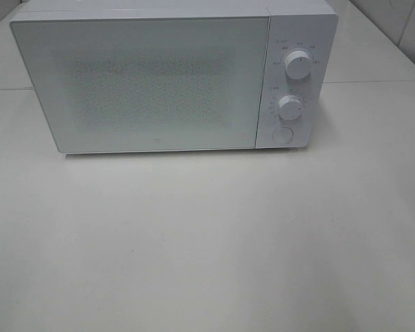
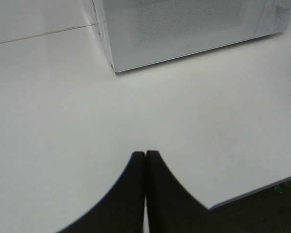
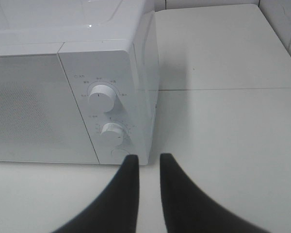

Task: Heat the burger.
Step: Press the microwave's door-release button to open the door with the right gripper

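The left gripper [image 2: 145, 154] is hovering over the white table [image 1: 207, 242], out in front of the microwave [image 1: 159, 76] and off toward its left front corner. Its two dark fingers [image 2: 128, 194] are pressing together along their whole inner edge, clenched on nothing.

The microwave is sitting toward the back of the table with its front turned to the arms. Its door [image 1: 145, 79] is lying flush with the body, taking up most of the front, and its pale, speckled window is letting nothing inside show through. The burger is not showing in any view; whether it is sitting behind that door cannot be told.

Right of the door, the control panel [image 1: 290, 90] is carrying an upper knob [image 1: 298, 66], a lower knob [image 1: 290, 108] just beneath it, and a round button [image 1: 281, 135] at the bottom of the microwave's front. A seam [image 3: 223, 89] in the table is running off to the right from the microwave's side.

The right gripper [image 3: 148, 158] is hanging in front of the microwave's right front corner, well away from the round button and clear of the casing. Its dark fingers [image 3: 116, 204] are standing slightly parted, with a narrow strip of table showing between them, released and grasping nothing.
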Robot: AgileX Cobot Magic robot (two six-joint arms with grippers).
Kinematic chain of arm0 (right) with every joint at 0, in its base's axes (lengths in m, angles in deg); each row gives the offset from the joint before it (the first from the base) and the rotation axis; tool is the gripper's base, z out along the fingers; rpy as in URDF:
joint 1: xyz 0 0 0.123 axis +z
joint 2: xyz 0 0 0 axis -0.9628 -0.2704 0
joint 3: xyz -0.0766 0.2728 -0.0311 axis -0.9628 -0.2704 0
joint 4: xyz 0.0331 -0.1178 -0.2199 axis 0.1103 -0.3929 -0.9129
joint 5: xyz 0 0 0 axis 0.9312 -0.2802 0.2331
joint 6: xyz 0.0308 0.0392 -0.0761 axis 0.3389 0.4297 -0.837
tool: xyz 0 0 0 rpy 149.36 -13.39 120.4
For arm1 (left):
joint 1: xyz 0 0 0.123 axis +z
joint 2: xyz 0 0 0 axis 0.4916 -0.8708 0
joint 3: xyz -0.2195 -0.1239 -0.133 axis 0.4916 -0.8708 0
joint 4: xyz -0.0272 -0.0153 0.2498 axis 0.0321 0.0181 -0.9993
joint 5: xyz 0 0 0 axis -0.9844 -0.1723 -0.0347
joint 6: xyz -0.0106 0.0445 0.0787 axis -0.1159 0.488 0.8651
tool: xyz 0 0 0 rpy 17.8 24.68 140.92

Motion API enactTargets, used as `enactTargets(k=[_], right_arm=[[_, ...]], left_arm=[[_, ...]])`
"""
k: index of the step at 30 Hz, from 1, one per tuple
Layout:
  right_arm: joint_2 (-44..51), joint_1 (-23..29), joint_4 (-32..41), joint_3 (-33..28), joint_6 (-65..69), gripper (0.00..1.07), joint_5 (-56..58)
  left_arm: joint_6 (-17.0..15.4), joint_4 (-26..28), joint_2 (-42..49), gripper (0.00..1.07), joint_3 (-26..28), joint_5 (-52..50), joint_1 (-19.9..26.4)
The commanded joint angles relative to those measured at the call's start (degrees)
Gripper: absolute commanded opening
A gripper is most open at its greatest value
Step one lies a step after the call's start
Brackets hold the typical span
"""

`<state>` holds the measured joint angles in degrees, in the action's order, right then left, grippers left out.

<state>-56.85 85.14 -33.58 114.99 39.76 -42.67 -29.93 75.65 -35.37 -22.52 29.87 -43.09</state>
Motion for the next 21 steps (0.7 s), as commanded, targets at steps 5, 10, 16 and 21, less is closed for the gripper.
enactTargets(k=[5,10,16,21], right_arm=[[-7.62,-0.17,-0.23,0.23,-0.57,0.00,-9.63],[-13.58,-0.17,-0.23,0.23,-0.57,0.00,-17.02],[-22.12,-0.06,-0.23,0.23,-0.57,0.00,-27.62],[-27.96,-0.06,-0.23,0.23,0.00,0.00,-31.11]], left_arm=[[-0.29,0.46,1.20,0.00,-0.23,-0.92,0.17],[-0.29,0.46,1.20,0.00,-0.23,-0.92,0.17],[-0.29,0.46,1.20,0.00,-0.23,-0.92,0.17],[-0.29,0.46,1.20,0.00,-0.23,-0.92,0.17]])
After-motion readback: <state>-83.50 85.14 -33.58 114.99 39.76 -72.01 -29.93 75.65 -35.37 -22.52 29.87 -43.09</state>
